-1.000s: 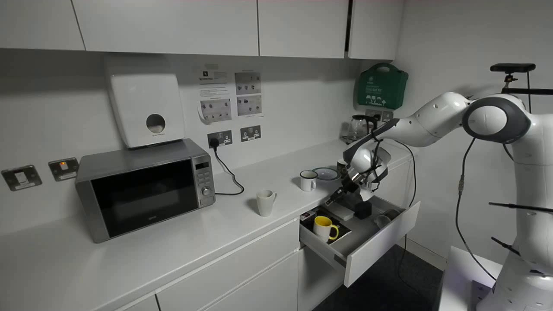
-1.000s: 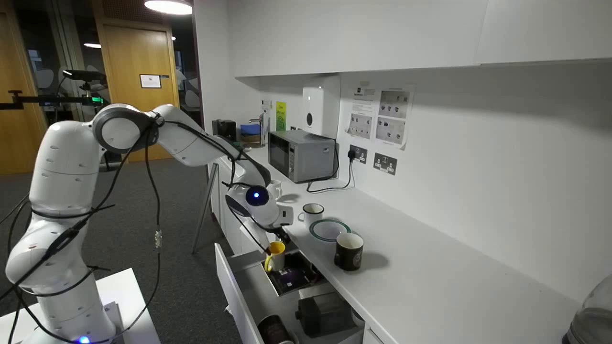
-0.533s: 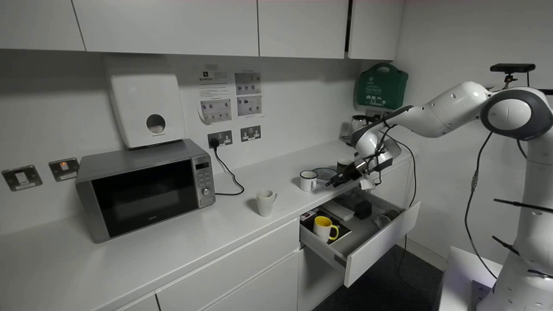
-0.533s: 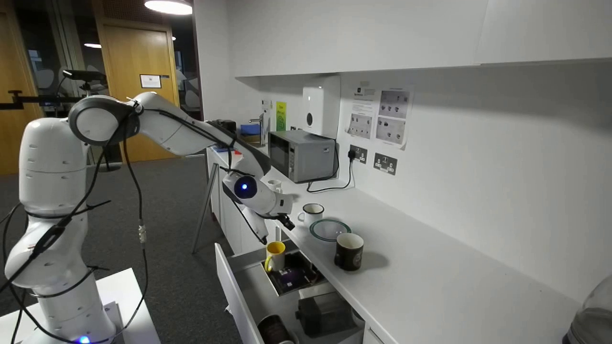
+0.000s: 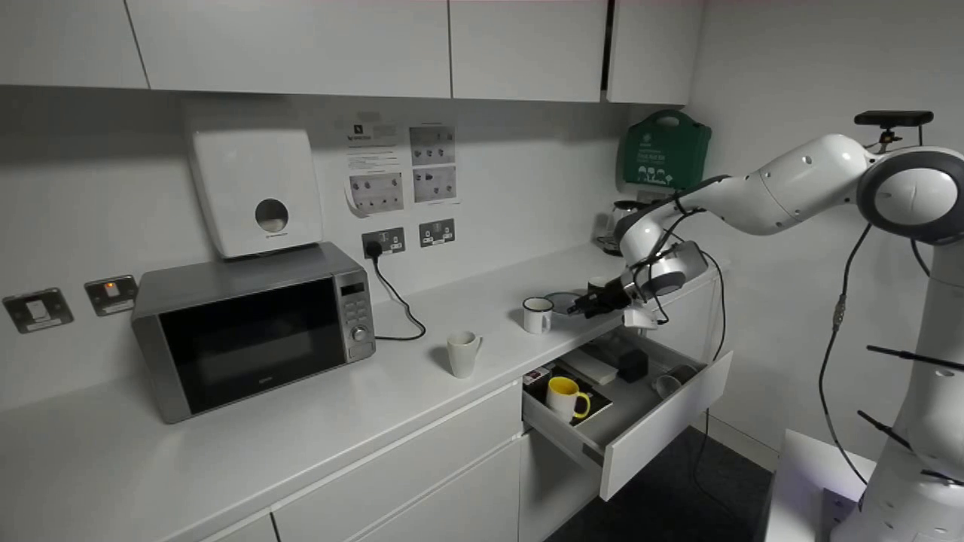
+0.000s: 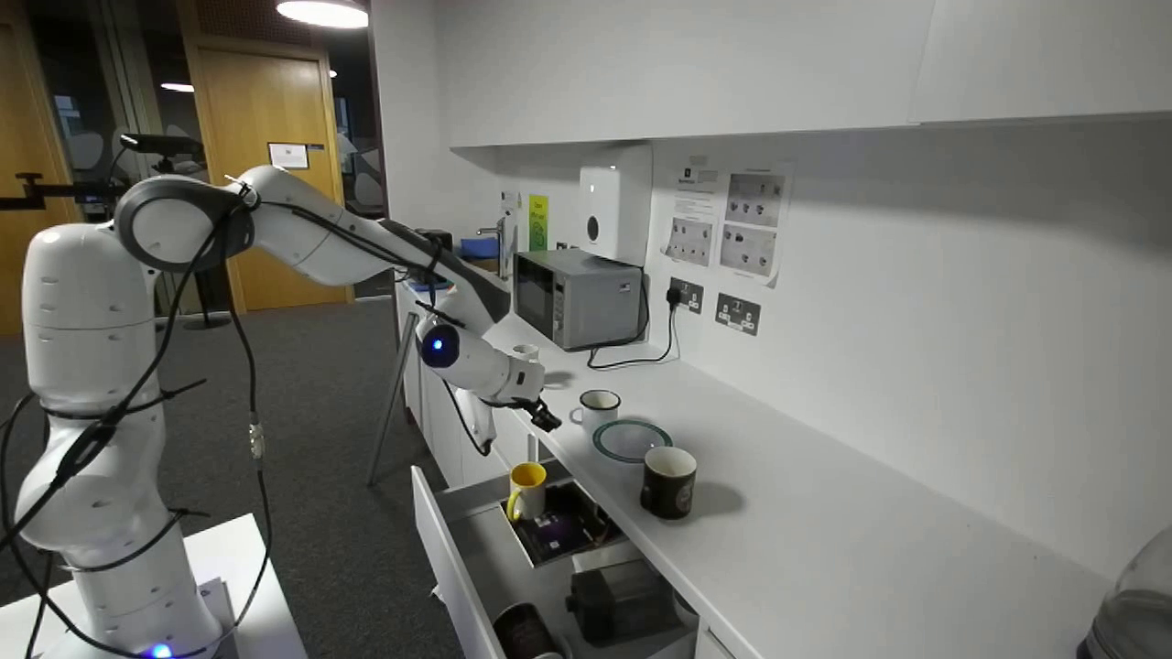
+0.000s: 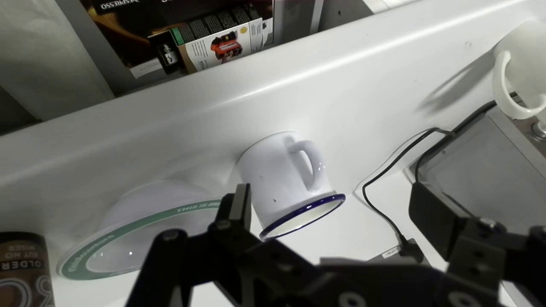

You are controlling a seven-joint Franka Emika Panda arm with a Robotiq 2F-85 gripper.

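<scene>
The gripper (image 7: 335, 213) stands spread wide, holding nothing, near the white enamel mug (image 7: 275, 181), which is upright on the counter (image 5: 301, 425) and seemingly untouched; no grip is made yet. The drawer (image 5: 666, 423) is already pulled out; the yellow-handled mug (image 5: 561, 399) stands inside it

Wrist view crops dark mug (image 7: 23, 268); gripper (image 7: 335, 213) partly hides bowl (image 7: 145, 247).

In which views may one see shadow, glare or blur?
Wrist view: bright streak along the counter edge; nearest parts of the gripper look soft, the blue-rimmed mug clear. In an exterior view: shadow beside the upright black mug. In both exterior views: wall darker below the cupboards.
</scene>
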